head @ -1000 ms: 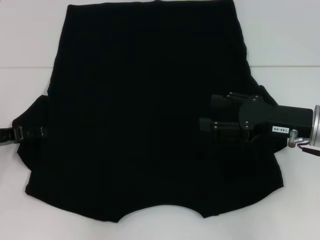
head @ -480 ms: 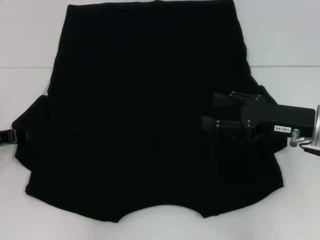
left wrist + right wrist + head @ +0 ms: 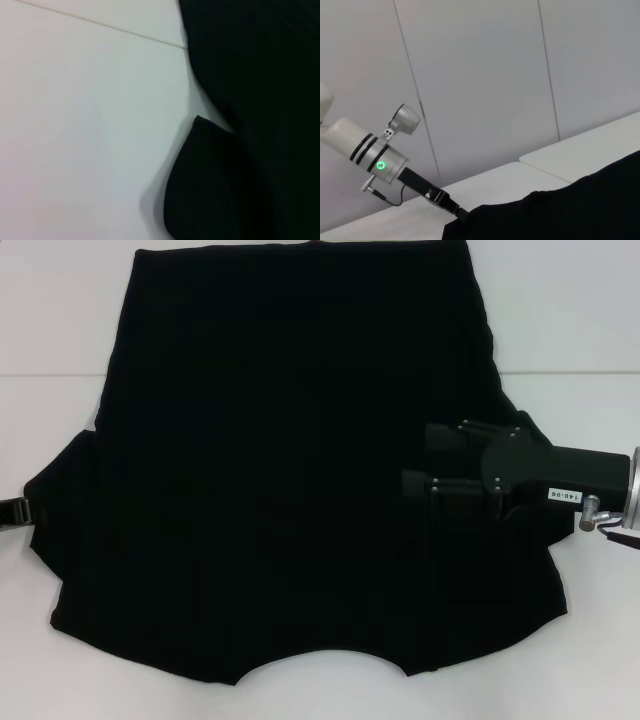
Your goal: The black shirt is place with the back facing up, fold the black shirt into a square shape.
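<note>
The right gripper (image 3: 420, 462) is reaching in over the black shirt (image 3: 290, 440) from the robot's right, its two fingers standing apart with nothing visibly between them; below and around it the fabric is looking doubled, so the right sleeve appears to be lying folded in over the body, though black on black makes the edge hard to trace. Nearest the robot, just this side of the tool, the curved neckline is facing the camera's lower edge, with the shoulders spreading to either side. Across from the tool, well apart, the left sleeve is bulging out past the body onto the white table (image 3: 570, 310), and the left gripper (image 3: 12, 512) is sitting at its outer edge, only a sliver of it showing, its fingers nearly together, though I cannot tell whether they are moving. Beyond the tool, the long body is stretching flat toward the hem at the far end. By my reading the task is only beginning: both sleeves are partly turned in, while the lengthwise folds that would make a square are left to do.
</note>
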You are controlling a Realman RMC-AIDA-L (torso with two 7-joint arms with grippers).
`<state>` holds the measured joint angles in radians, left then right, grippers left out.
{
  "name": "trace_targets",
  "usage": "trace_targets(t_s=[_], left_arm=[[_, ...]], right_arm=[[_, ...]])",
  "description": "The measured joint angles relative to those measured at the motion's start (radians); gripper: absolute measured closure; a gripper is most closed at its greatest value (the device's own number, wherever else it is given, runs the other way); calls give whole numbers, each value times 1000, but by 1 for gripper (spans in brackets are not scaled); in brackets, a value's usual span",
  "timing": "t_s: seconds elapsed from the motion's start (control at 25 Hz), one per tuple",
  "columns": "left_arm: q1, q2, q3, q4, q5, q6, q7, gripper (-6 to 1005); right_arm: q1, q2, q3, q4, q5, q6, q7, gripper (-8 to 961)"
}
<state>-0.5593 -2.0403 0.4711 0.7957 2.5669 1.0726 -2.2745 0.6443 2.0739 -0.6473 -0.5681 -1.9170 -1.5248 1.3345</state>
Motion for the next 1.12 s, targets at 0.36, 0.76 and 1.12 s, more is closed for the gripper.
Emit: trace_targets(t_s=[0.36, 0.76, 1.12], left_arm=[[12, 5, -18, 25, 2, -2, -1, 1001], [48, 6, -60, 83, 2, 26, -1, 1001], [75, 1, -78, 116, 1, 40, -16, 1000]], right_arm=[[-1, 0, 0, -1, 9, 0, 0, 77], [-6, 2, -3, 8, 44, 2, -10, 81], [0, 3, -2, 3, 44, 6, -11, 103]])
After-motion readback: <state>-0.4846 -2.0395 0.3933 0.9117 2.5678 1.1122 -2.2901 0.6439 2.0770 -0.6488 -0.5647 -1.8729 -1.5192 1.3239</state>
